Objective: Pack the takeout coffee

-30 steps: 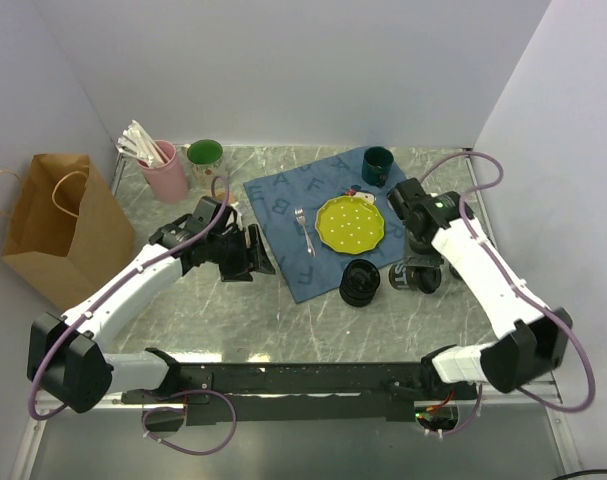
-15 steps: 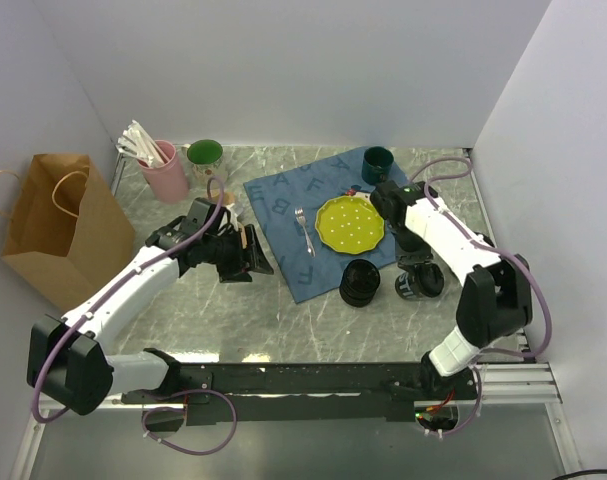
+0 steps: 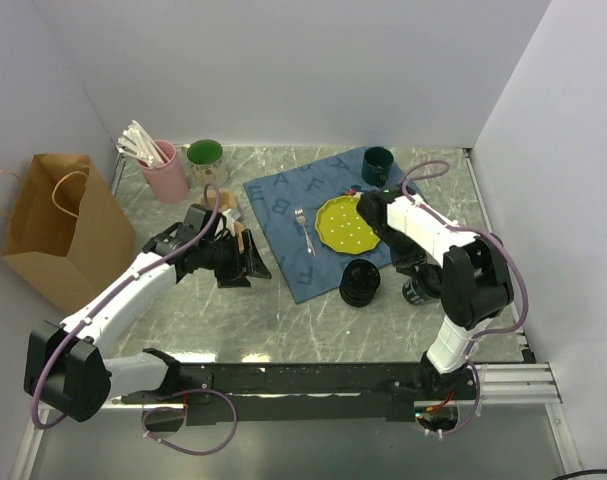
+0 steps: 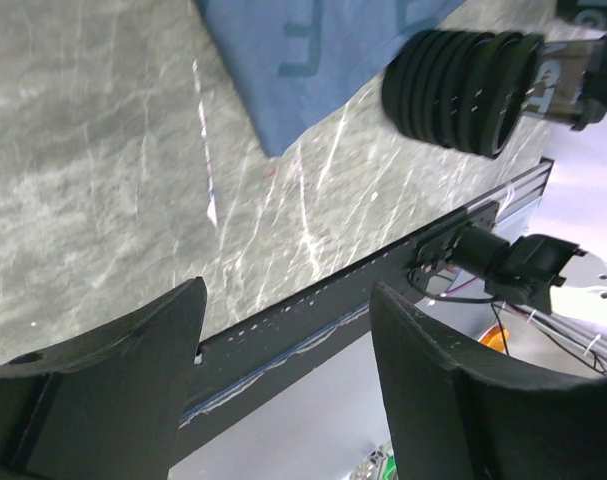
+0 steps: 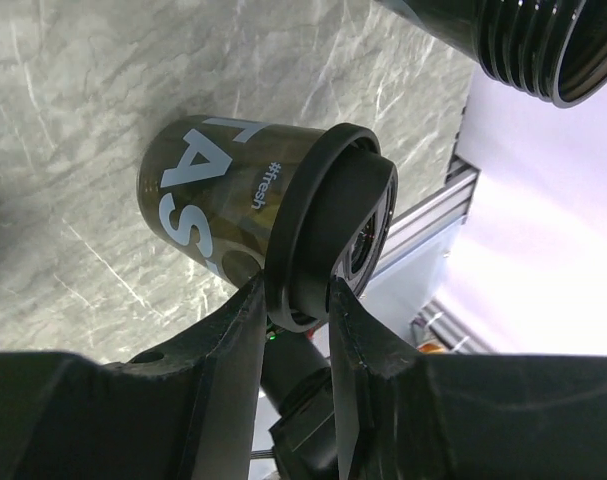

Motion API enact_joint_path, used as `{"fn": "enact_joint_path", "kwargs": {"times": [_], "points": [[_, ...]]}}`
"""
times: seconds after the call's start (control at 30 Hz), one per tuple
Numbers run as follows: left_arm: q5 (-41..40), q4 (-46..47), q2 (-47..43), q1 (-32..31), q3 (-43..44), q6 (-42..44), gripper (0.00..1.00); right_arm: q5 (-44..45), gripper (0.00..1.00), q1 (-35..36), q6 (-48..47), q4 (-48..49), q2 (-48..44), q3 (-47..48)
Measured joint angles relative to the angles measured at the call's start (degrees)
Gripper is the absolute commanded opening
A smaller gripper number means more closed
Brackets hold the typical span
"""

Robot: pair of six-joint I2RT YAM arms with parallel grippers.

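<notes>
Compared with a second ago, the right arm (image 3: 428,228) is folded in. Its elbow now sits nearer the blue cloth (image 3: 278,200), and its wrist reaches over the cloth's right edge. The right pincer (image 5: 293,312) is clamped narrowly on the lid rim of the lettered cup (image 5: 213,190), a dark cup with white print. This cup is just off the cloth's near right corner, a little nearer the arm bases than before. Whether it touches the desk (image 3: 283,320) I cannot tell.

The ribbed black cup (image 3: 361,283) is unmoved at the cloth's near edge, just left of the lettered cup. The left pincer (image 4: 288,300) hangs with its jaws far apart, left of the cloth and barely shifted.

Counted:
- three takeout cups
- one yellow plate (image 3: 350,223) and one fork (image 3: 303,228), both on the cloth
- one dark green mug (image 3: 377,163) at the cloth's far corner
- one paper bag (image 3: 58,225) well left of the cloth
</notes>
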Motion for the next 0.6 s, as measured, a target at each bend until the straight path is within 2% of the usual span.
{"fn": "enact_joint_path", "kwargs": {"times": [0.13, 0.43, 0.6], "points": [[0.3, 0.0, -0.3, 0.1, -1.4, 0.0, 0.72, 1.0, 0.26, 2.3, 0.0, -0.4, 0.8, 0.0], [0.8, 0.0, -0.4, 0.1, -1.5, 0.0, 0.72, 1.9, 0.45, 5.1, 0.0, -1.0, 1.9, 0.0], [1.2, 0.0, -0.4, 0.1, -1.5, 0.0, 0.72, 0.9, 0.49, 5.7, 0.5, -0.7, 2.0, 0.0]]}}
